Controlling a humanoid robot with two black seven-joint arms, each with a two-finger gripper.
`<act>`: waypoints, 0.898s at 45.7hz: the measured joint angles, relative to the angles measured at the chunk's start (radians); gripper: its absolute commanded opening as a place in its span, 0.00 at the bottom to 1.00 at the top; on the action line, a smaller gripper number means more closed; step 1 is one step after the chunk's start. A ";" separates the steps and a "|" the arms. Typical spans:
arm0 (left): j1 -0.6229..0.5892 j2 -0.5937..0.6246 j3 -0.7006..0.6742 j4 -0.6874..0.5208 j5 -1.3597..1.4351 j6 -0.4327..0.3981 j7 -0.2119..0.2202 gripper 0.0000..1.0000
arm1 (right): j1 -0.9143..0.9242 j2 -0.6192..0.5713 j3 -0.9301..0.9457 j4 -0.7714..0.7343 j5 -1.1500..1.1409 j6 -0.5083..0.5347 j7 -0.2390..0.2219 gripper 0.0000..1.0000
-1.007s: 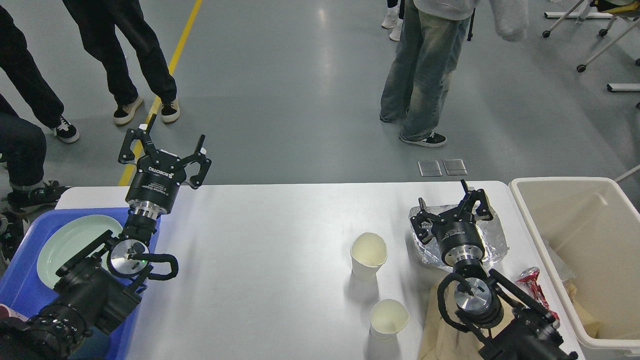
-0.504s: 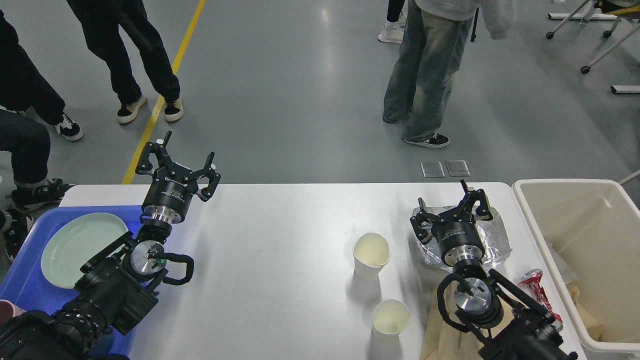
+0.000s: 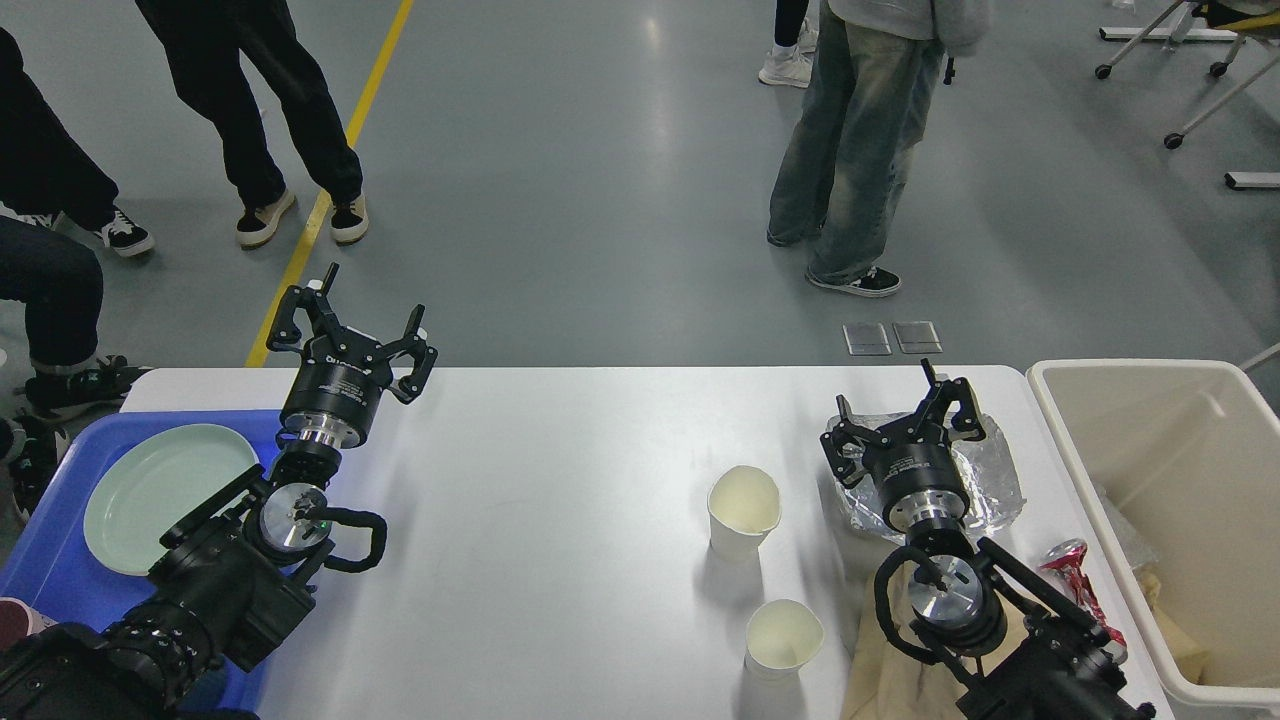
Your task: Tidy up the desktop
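Note:
The white desktop (image 3: 560,520) fills the lower view. Two cream paper cups stand on it right of centre, one farther (image 3: 742,511) and one nearer (image 3: 782,640). A crumpled silver foil wrapper (image 3: 985,475) lies at the back right. A crushed red can (image 3: 1075,570) and a tan paper bag (image 3: 880,670) lie at the right front. My left gripper (image 3: 352,313) is open and empty above the table's back left edge. My right gripper (image 3: 900,400) is open and empty well above the wrapper.
A blue tray (image 3: 50,580) at the left holds a pale green plate (image 3: 160,495). A beige bin (image 3: 1180,520) stands at the right with some rubbish inside. People stand on the grey floor beyond the table.
My left arm moved down over the table's back left, then settled. The right arm has not moved. The view shifted slightly.

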 measured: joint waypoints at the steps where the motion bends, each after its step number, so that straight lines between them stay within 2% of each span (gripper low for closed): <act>1: 0.000 0.000 0.000 0.000 0.000 0.000 0.000 0.97 | 0.000 0.000 0.000 0.000 0.000 0.000 0.000 1.00; 24: 0.000 0.000 0.000 0.000 0.000 0.000 0.000 0.97 | 0.009 0.014 0.020 -0.002 0.001 -0.023 -0.010 1.00; 36: 0.000 0.000 0.000 0.000 0.000 0.000 0.000 0.97 | 0.103 0.006 0.063 0.000 0.009 -0.027 -0.013 1.00; 41: 0.000 0.000 0.000 0.000 0.000 0.000 0.000 0.97 | 0.177 -0.041 0.068 -0.007 0.010 -0.028 -0.013 1.00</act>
